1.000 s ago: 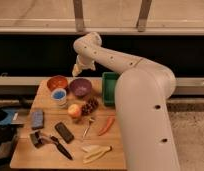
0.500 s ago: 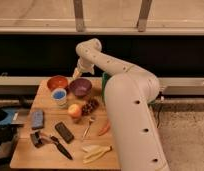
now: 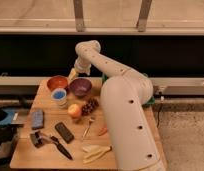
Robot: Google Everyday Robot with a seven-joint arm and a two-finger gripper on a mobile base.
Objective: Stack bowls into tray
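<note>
Alignment is needed: the gripper [image 3: 73, 75], jaws spread empty beside the purple bowl [image 3: 80, 88], should be lowered squarely over its rim.

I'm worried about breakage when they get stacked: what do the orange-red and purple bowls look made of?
Orange-red bowl: probably plastic, with uniform colour and a faint sheen; glazed ceramic can't be ruled out. Purple bowl: same look, smooth and evenly coloured, likely plastic too. The gripper hovers open at the back of the table, above the gap between them, apparently touching neither.
</note>
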